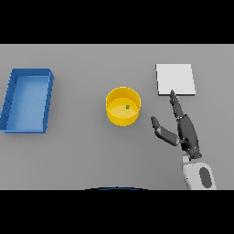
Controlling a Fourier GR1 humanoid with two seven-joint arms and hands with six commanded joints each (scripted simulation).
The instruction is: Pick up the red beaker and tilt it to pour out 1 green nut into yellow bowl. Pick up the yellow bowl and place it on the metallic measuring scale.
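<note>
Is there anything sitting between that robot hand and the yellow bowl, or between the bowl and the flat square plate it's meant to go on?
Nothing visible blocks either path. The right robot hand lies open to the right of the yellow bowl, bare table between them. The scale sits farther back and right of the bowl; only the hand's fingertips reach its near edge.
</note>
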